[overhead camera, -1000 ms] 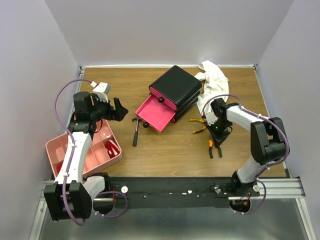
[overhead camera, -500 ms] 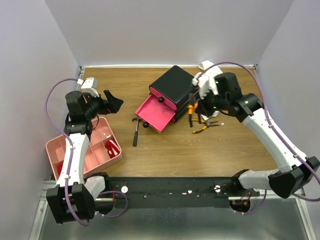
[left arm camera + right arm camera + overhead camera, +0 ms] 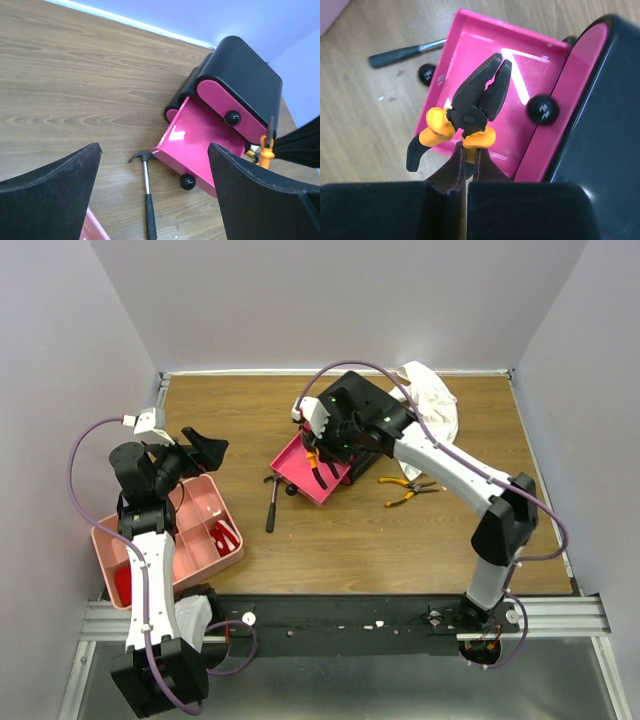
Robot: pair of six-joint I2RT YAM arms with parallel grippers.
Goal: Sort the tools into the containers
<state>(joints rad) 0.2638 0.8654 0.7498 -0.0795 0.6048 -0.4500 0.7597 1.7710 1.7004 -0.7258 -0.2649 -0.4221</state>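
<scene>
The black box [image 3: 362, 410] with magenta-pink drawers stands mid-table, its middle drawer [image 3: 300, 475] pulled open. My right gripper [image 3: 322, 445] is shut on one handle of the orange-and-black pliers [image 3: 472, 112] and holds them nose-up above the open drawer [image 3: 485, 55]. The pliers also show in the top view [image 3: 315, 462]. A black-handled hammer [image 3: 271, 502] lies on the table left of the drawer, below my left gripper in its wrist view [image 3: 146, 192]. My left gripper [image 3: 205, 450] is open and empty, raised above the pale-pink tray [image 3: 165, 550].
A second pair of orange-handled pliers [image 3: 405, 490] lies on the table right of the box. A white cloth [image 3: 430, 400] sits behind the box at the back right. Red-handled items [image 3: 228, 537] lie in the tray. Walls enclose the table's left, back and right sides.
My right arm lifted the pliers off the table at the right and swung left with them to above the open drawer. My left arm drew back to the left, still open.
</scene>
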